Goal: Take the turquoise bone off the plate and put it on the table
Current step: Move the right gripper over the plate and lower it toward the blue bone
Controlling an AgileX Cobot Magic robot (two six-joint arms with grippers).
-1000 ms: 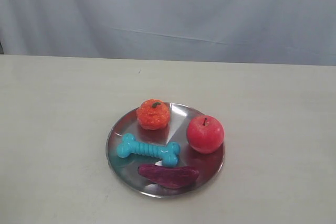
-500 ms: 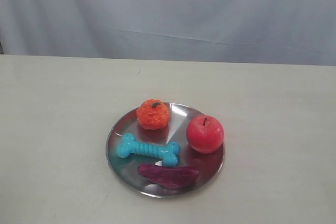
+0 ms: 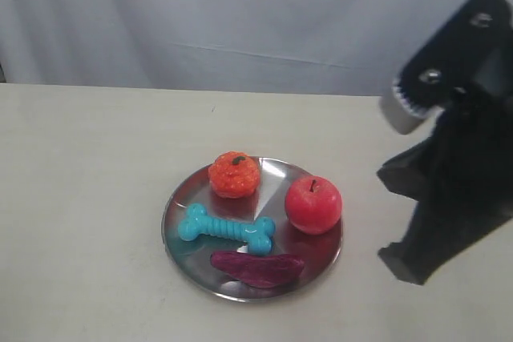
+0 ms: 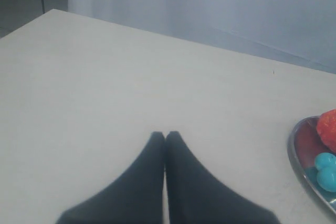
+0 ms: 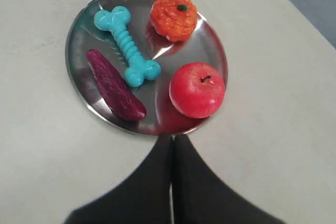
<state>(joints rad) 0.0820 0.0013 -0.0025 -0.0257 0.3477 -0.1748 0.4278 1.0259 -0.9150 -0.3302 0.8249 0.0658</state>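
The turquoise bone (image 3: pixel 227 230) lies flat on the silver plate (image 3: pixel 276 172), at the plate's left-front part, between an orange toy and a purple piece. The plate sits on the cream table (image 3: pixel 80 198). My right gripper (image 3: pixel 394 260) hangs above the table to the right of the plate, shut and empty. In the right wrist view its tips (image 5: pixel 172 136) point at the plate's rim (image 5: pixel 84 30) near the apple, with the bone (image 5: pixel 127 45) beyond. My left gripper (image 4: pixel 166 134) is shut over bare table. One bone end (image 4: pixel 328 170) and the plate rim (image 4: pixel 302 145) show at that view's edge.
On the plate with the bone are a bumpy orange toy fruit (image 3: pixel 234 174), a red apple (image 3: pixel 313 204) and a dark purple elongated piece (image 3: pixel 256 267). A pale curtain (image 3: pixel 240 14) hangs behind the table's far edge.
My right arm has come into the exterior view at the right side, where nothing showed before. The things on the plate have not moved.
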